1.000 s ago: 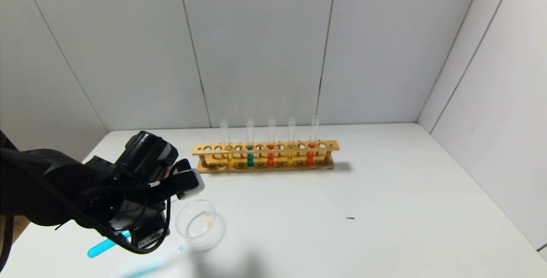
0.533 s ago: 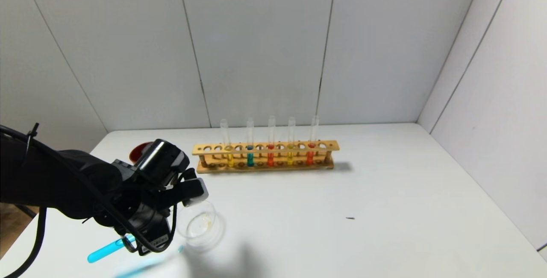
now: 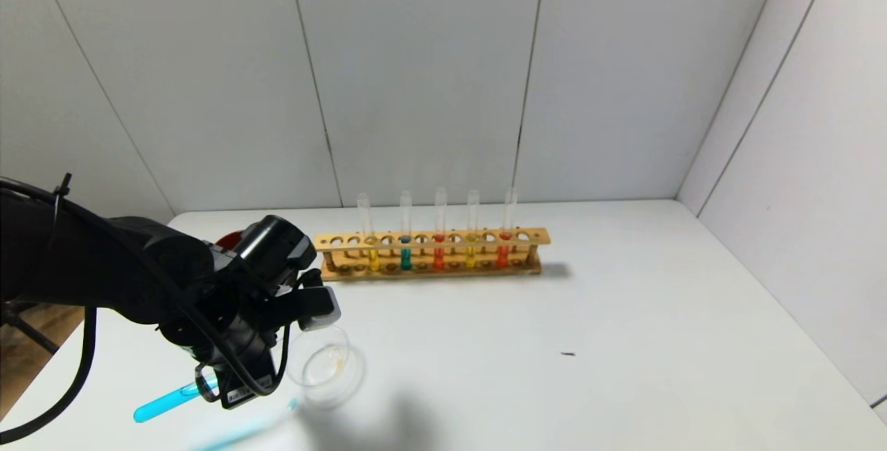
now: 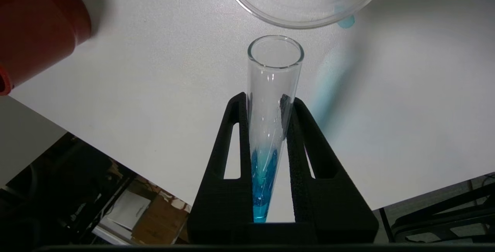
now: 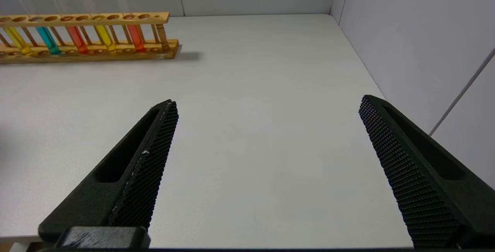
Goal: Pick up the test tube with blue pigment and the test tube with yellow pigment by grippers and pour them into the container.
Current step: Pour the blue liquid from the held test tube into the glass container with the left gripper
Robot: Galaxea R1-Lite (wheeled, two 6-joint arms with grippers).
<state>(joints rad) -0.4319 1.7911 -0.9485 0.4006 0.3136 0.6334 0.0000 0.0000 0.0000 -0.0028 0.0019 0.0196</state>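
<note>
Head view shows the left end effector at the near left of the white desk, clamped on the test tube with blue pigment, which lies tilted with its blue end toward the near left. Just right of it sits the container, a clear glass dish, with the tube's open mouth close to its rim but not over it. A dark red cup stands behind the arm, near the left end of the wooden rack. That rack stands at the far middle, holding the test tube with yellow pigment, a teal tube and orange-red ones. A faint blue glow cast through the tube falls on the desk beside the dish. The desk's near left corner lies close to the arm; to the right the surface runs open to pale panelled walls. In the right wrist view the right end effector hovers with fingers wide apart over that bare right side.
</note>
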